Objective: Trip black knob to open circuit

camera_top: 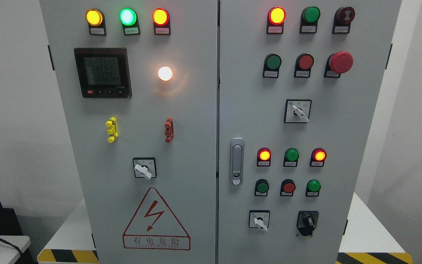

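A grey electrical cabinet with two doors fills the head view. The black knob (pixel 307 221) sits at the lower right of the right door (pixel 343 146), on a black plate, its handle roughly upright. To its left is a white rotary selector (pixel 259 221). Neither of my hands nor arms shows anywhere in the picture.
Right door: lit and unlit indicator lamps, push buttons, a red mushroom stop button (pixel 340 62), a white selector (pixel 298 111), a metal door latch (pixel 236 161). Left door: digital meter (pixel 102 72), lit white lamp (pixel 165 73), selector (pixel 144 168), high-voltage warning triangle (pixel 156 220).
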You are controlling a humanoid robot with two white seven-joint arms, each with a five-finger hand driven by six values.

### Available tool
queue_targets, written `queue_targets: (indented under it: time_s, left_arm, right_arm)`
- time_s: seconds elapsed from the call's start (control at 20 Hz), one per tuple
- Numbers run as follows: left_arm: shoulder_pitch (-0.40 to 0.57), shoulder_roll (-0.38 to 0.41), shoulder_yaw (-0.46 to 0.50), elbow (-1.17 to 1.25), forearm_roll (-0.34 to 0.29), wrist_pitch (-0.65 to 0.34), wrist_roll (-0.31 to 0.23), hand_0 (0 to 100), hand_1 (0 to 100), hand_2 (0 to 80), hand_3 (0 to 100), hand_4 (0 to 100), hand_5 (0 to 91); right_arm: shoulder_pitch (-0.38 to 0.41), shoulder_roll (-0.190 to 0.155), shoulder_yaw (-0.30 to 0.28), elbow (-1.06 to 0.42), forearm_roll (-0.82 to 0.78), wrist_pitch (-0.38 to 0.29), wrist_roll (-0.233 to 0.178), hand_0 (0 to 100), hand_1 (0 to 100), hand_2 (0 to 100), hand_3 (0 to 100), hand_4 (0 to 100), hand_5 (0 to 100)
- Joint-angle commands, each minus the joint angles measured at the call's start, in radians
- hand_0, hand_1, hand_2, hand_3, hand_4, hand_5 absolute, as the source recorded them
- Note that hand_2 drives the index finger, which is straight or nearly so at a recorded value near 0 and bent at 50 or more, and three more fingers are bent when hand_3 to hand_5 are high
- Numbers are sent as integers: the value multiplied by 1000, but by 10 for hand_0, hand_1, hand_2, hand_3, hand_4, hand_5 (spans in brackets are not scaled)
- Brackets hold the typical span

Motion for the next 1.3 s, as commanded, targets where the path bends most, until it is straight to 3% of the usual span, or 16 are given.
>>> queue_targets:
  time_s: [0.0,0.2,0.5,0.65,1.15,1.25]
  left_arm:
    - [-8,0,0,0,-32,1,0,120,389,0,0,0,0]
    - [-8,0,0,0,-34,1,0,120,389,0,0,0,0]
    - [-8,0,0,0,-32,1,0,120,389,0,0,0,0]
    - [-8,0,0,0,-32,1,0,120,389,0,0,0,0]
    - [-8,0,0,0,-32,1,0,120,389,0,0,0,0]
    - [-8,0,0,0,-32,1,0,120,389,0,0,0,0]
  right_arm:
    - [-216,9,-14,-160,2,97,-24,143,718,373,772,826,933]
    - [-318,5,-7,-158,4,182,-33,158,718,382,781,830,937]
    - [-437,-2,10,-141,48,328,-104,180,720,392,791,844,947]
    - [-503,9,18,-115,96,345,-139,183,745,412,815,865,962]
    - [-614,12,64,-86,128,506,-162,226,763,431,843,913,982]
    - [-641,12,72,-62,143,508,-180,297,765,442,837,909,982]
